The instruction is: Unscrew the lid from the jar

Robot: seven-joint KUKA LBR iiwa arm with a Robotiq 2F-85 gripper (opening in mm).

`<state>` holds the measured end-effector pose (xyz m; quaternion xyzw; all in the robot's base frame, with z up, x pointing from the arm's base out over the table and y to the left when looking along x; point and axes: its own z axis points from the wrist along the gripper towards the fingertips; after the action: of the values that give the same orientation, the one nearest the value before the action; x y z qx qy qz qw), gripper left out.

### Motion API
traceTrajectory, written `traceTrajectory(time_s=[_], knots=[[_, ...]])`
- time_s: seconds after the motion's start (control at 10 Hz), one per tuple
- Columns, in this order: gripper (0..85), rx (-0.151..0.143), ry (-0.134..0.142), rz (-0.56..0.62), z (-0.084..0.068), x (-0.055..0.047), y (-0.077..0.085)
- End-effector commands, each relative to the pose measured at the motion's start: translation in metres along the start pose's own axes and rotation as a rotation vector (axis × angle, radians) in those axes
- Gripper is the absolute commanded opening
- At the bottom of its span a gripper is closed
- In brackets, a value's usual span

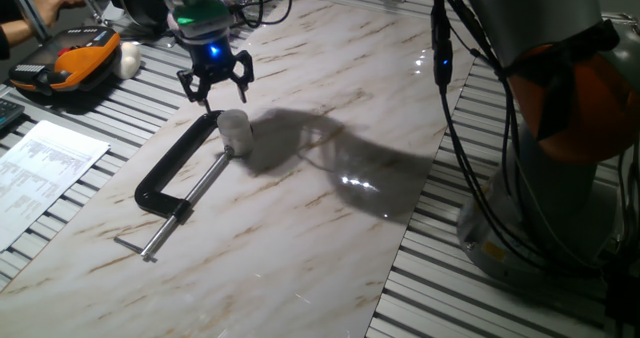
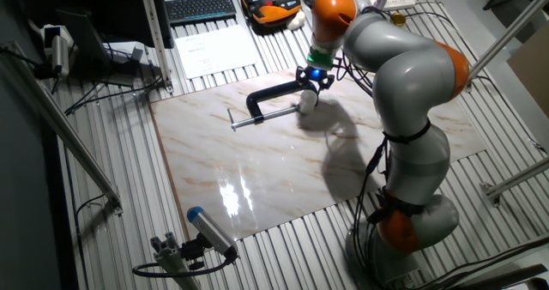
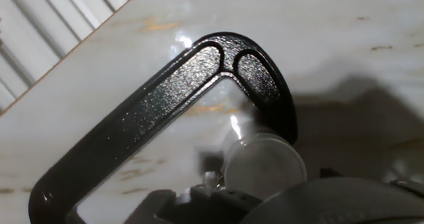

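We see the jar (image 1: 236, 135) as a tiny squat whitish cylinder, its flat white lid (image 1: 233, 119) on top, standing on the marble board (image 1: 330, 218) in the mouth of the black C-clamp (image 1: 176, 166). Our gripper (image 1: 213, 85) hangs just above it, fingers spread and holding nothing. In the hand view the lid (image 3: 265, 163) is blurred and partly cut off by the hand's own body; we cannot tell whether the clamp touches the jar.

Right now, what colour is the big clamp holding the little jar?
Black, with a silver screw rod. The C-clamp shows best in one fixed view.
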<state>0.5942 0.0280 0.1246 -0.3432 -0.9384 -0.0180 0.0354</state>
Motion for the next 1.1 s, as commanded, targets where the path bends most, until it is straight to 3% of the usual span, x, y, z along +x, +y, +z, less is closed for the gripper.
traceTrajectory(time_s=[0.0, 0.6, 1.0], knots=[[85.0, -0.104, -0.009, 1.256, 0.0016, 0.0005, -0.0012], [85.0, -0.129, 0.018, 1.381, 0.005, -0.0014, -0.0017], [85.0, -0.112, 0.022, 1.38, 0.0043, -0.0014, -0.002]])
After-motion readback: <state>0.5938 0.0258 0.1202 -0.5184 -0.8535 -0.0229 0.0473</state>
